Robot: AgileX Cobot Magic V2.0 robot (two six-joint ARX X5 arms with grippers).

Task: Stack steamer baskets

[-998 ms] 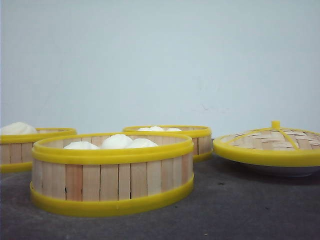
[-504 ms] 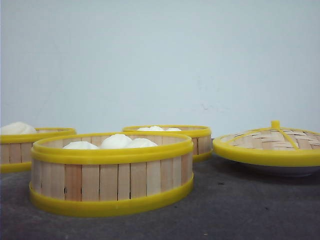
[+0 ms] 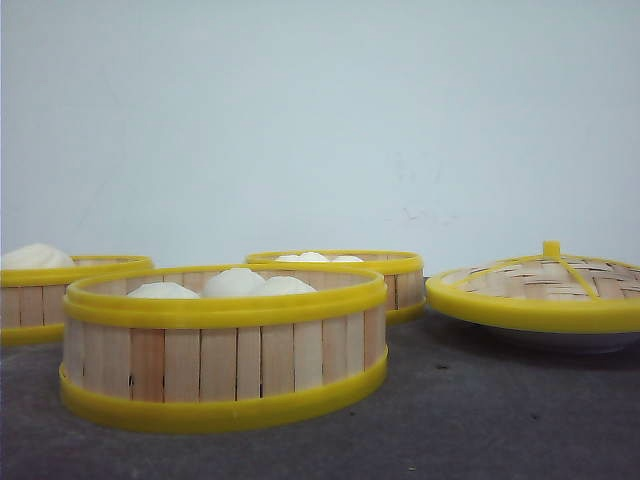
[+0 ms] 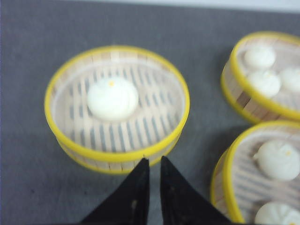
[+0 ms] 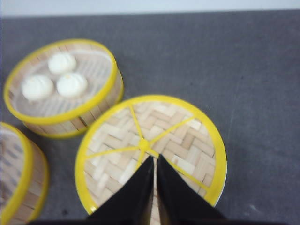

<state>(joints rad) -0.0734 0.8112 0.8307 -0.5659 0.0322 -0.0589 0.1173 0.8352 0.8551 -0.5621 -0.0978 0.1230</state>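
Dark grey tabletop [image 3: 480, 420] under a pale wall; front view matches the earlier frames, nothing moved, so stacking has not begun. Three steamer baskets stand apart: near basket [image 3: 222, 345], left basket [image 3: 60, 295], far basket [image 3: 345, 275], with the woven lid [image 3: 540, 290] to the right. Left wrist view: left gripper [image 4: 154, 176], fingers nearly together and empty, hovers just short of the one-bun basket [image 4: 117, 108]. Right wrist view: right gripper [image 5: 154, 173], fingers nearly together, above the lid's knob [image 5: 143, 144]; a three-bun basket [image 5: 63, 86] lies beyond.
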